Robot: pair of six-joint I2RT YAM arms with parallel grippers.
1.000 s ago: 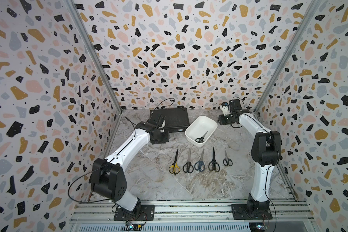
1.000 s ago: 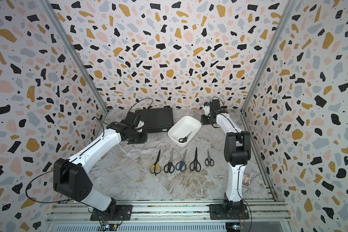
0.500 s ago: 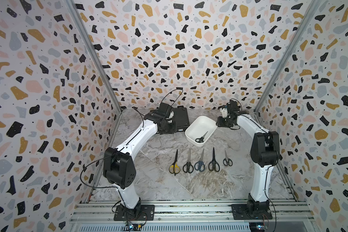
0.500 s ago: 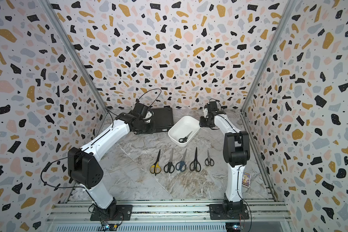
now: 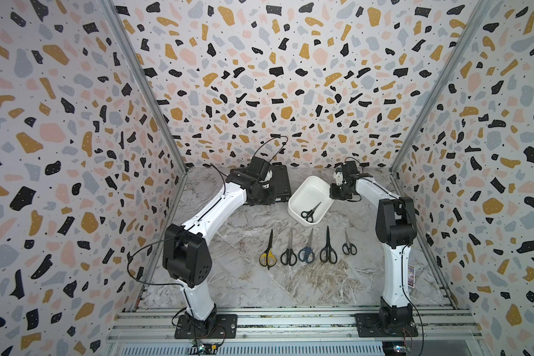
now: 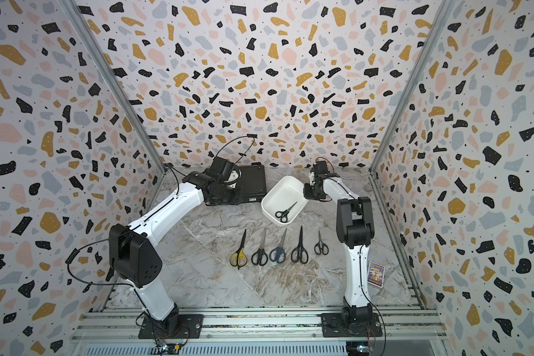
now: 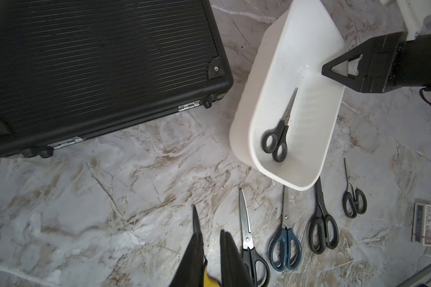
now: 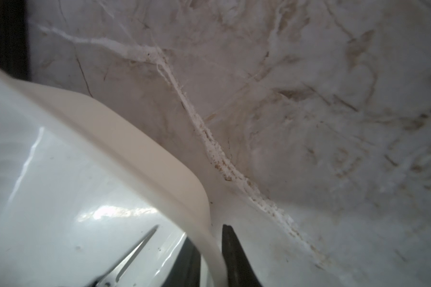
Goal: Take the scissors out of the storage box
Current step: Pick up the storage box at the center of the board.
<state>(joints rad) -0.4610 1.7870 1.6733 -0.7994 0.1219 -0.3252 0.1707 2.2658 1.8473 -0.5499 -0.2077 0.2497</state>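
The right gripper [image 8: 207, 238] pinches the rim of the white box [image 5: 312, 189], one finger inside the wall and one outside, right of centre in both top views. The left gripper [image 7: 210, 238], its jaws drawn almost together on nothing, hangs over the black case [image 5: 280, 185] at upper centre. We count six pairs of scissors. One black-handled pair [image 5: 310, 212] lies slantwise in the box, and five more pairs [image 5: 306, 251] lie in a row on the marble table [image 5: 235, 246] just below it. There is one box, one case and one small printed packet [image 7: 427, 225] at lower right. We judge the last lift is in hand. The box wants holding flat and firm while the free gripper opens, comes down over the handles and lifts straight up past the wall.
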